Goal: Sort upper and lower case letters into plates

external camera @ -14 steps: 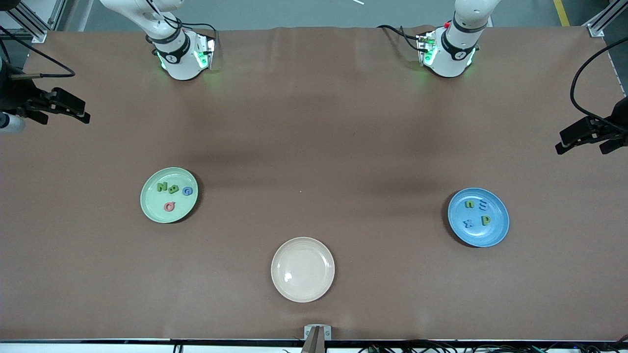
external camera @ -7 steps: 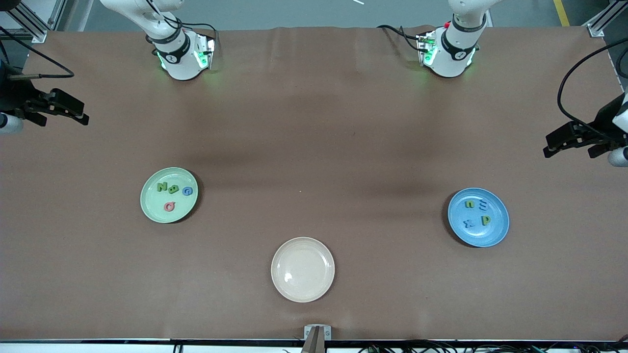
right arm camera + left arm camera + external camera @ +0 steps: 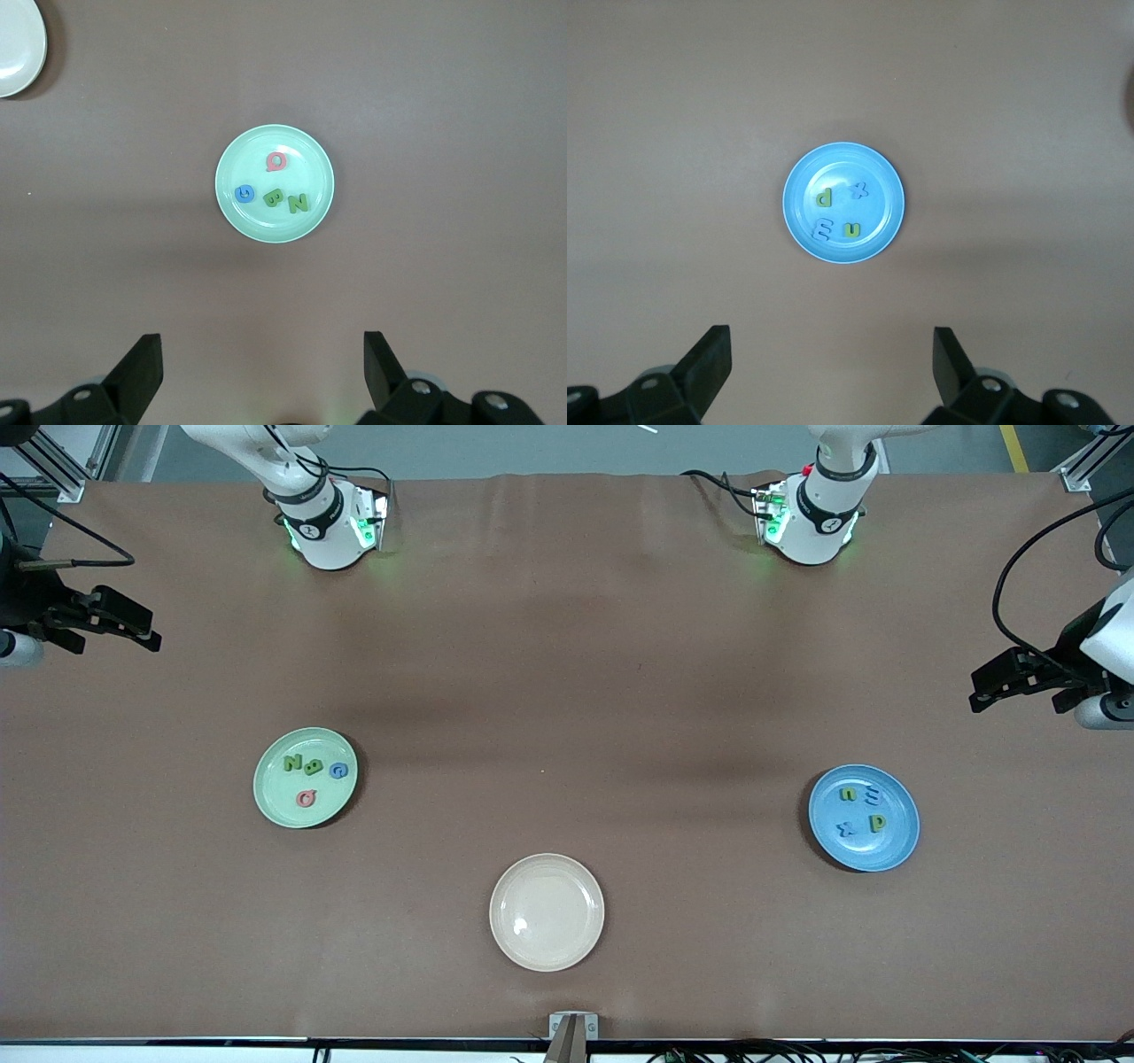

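Observation:
The mint green plate (image 3: 306, 778) (image 3: 275, 183) holds a green N (image 3: 290, 763), a green B (image 3: 313, 768), a blue G (image 3: 338, 771) and a pink Q (image 3: 306, 798). In the blue plate (image 3: 864, 817) (image 3: 844, 202) lie a green n (image 3: 848, 794), a blue m (image 3: 871, 794), a blue x (image 3: 847, 829) and a green p (image 3: 877, 823). My left gripper (image 3: 979, 691) (image 3: 831, 354) hangs open and empty over the table's edge at the left arm's end. My right gripper (image 3: 151, 634) (image 3: 263, 359) is open and empty over the edge at the right arm's end.
A cream-beige plate (image 3: 547, 911) with nothing in it sits nearest the front camera, between the two other plates. A small metal bracket (image 3: 572, 1026) is fixed at the table's front edge. Black cables (image 3: 1019, 558) loop by the left arm's hand.
The left gripper has drifted inward over the table from the left arm's end. The right gripper and all plates and letters have stayed put.

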`<move>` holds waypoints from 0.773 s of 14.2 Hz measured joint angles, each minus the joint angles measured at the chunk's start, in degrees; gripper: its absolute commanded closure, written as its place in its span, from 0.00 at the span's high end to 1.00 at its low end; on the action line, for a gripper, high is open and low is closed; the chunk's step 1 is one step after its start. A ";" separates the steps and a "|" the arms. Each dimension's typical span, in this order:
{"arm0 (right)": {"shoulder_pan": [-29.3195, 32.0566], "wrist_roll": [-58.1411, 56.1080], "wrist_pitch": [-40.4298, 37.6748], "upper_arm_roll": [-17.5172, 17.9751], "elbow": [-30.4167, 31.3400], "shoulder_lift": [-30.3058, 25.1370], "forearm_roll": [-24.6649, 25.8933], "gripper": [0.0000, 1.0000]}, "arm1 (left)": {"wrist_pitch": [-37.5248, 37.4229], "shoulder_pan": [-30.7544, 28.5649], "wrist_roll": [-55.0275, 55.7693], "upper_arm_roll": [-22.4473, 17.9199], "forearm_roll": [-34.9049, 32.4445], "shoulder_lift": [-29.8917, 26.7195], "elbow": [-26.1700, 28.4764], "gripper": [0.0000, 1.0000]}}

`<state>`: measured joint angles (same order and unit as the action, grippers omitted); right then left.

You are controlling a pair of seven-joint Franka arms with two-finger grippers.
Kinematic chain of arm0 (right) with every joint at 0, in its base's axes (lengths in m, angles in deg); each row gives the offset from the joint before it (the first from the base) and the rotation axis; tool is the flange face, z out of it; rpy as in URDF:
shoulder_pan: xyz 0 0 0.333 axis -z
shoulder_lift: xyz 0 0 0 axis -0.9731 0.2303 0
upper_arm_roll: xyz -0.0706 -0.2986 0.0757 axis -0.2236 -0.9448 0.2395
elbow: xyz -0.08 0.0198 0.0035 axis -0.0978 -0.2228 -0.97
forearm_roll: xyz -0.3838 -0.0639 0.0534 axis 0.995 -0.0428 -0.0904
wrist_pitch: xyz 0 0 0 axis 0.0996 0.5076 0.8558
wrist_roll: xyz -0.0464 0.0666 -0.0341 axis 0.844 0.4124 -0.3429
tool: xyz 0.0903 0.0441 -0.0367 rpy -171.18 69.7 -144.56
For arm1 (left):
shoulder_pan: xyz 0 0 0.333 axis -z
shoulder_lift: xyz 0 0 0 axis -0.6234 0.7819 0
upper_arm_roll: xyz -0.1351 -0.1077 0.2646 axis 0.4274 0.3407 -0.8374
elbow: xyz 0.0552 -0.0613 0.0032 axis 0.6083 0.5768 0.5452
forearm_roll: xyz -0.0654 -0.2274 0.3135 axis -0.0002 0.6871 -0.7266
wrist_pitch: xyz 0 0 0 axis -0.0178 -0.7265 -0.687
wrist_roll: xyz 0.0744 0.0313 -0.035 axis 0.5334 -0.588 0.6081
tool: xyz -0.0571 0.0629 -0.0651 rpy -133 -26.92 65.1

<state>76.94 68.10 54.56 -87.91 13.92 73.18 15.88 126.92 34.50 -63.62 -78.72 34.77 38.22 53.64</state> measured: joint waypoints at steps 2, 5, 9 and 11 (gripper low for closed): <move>0.00 -0.01 0.00 0.00 0.00 0.00 0.00 1.00 | 0.00 2.14 0.00 -1.95 0.00 -0.18 -0.01 1.00; 0.00 -0.01 0.00 0.00 0.02 0.00 0.00 1.00 | 0.00 2.67 0.00 -2.58 0.00 -0.23 -0.03 1.00; 0.00 -0.02 0.00 -0.01 0.12 0.00 0.00 1.00 | 0.00 2.67 0.00 -2.65 0.00 -0.23 -0.04 1.00; 0.00 -0.02 0.00 -0.02 0.21 0.00 0.00 1.00 | 0.00 2.67 0.00 -2.65 0.00 -0.23 -0.05 1.00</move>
<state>76.94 68.08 54.56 -87.92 14.13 73.18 15.88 126.91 37.17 -63.62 -81.37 34.77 37.99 53.59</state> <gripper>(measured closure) 0.000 0.000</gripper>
